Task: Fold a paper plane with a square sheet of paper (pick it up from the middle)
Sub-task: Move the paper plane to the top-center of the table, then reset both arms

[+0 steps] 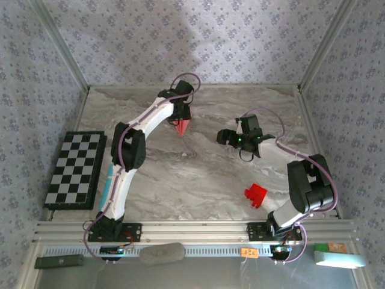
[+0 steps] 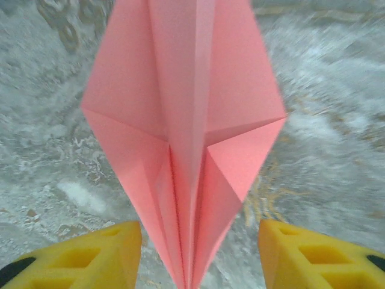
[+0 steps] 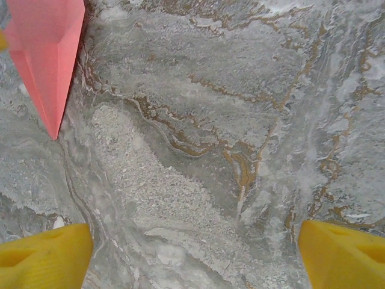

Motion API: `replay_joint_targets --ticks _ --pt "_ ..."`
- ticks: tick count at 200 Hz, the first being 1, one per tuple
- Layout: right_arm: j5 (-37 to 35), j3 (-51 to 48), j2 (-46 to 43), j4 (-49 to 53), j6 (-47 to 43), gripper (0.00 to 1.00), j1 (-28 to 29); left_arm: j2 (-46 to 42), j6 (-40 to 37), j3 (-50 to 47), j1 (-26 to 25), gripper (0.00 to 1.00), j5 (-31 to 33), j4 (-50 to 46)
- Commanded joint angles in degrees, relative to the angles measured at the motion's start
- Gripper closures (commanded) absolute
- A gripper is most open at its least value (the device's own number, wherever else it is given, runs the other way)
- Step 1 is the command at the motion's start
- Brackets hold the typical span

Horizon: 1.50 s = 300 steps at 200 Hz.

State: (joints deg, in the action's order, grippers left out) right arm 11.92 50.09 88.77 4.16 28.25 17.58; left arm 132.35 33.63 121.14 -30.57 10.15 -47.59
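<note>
left hand (image 2: 195,256): fingers apart, not clamped
paper plane (image 2: 183,120): between left hand's fingers, narrow end toward wrist, gap either side
right hand (image 3: 195,247): open over bench (image 3: 252,108), plane ahead-left of it

Grey-white marble-patterned desk (image 1: 198,174), tan veins running through surface. Small chunky red block (image 1: 255,195) lies on desk near front right. Black-and-white chequered board (image 1: 75,170) lies flat along left edge, well apart from block.

Folded pink paper plane (image 2: 186,138), centre crease, pointed
</note>
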Motion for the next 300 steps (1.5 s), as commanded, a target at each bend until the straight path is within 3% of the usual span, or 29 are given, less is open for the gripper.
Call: replay_joint_targets --ticks 1,37,58,92,124,144,165,206,249,300 --pt "-1.92 1.88 -2.62 0.51 0.37 0.09 -0.66 -6.88 0.72 -2.13 -0.62 0.46 1.08 2.53" --pt "-6.10 5.14 -6.04 4.14 -3.83 0.08 -1.32 -18.00 -0.25 -11.03 -0.48 0.39 4.52 7.61" --pt "-10.44 6.03 -9.72 5.15 -8.37 0.00 -1.39 -27.70 -1.64 -21.73 -0.39 0.22 10.07 13.85" --pt "-21.27 3.85 -16.92 5.22 -11.88 0.00 -1.69 -43.13 -6.87 -40.03 1.79 0.01 18.04 22.86" --pt "-33.27 -1.72 -22.22 4.31 -12.59 0.00 -2.67 -57.01 -9.19 -61.87 7.05 0.00 22.63 35.32" --pt "-38.64 -8.15 -24.69 -1.76 -13.75 0.00 -3.83 -65.46 -10.00 -75.84 12.40 0.00 20.10 45.81" --pt "-43.32 -16.15 -25.44 -11.67 -16.15 0.00 -4.73 -70.65 -9.45 -84.91 18.51 0.00 17.55 50.70" --pt "-46.10 -22.32 -20.44 -18.97 -17.77 0.00 -8.19 -72.40 -18.12 -96.33 22.71 0.00 17.56 63.58" --pt "-41.10 -27.23 -15.14 -31.80 -22.56 0.00 -8.88 -71.25 -28.25 -102.19 25.05 0.00 6.96 76.94" --pt "-32.96 -29.46 -12.71 -42.33 -28.00 0.00 -10.11 -65.07 -31.93 -106.10 28.16 0.00 -3.75 91.43"
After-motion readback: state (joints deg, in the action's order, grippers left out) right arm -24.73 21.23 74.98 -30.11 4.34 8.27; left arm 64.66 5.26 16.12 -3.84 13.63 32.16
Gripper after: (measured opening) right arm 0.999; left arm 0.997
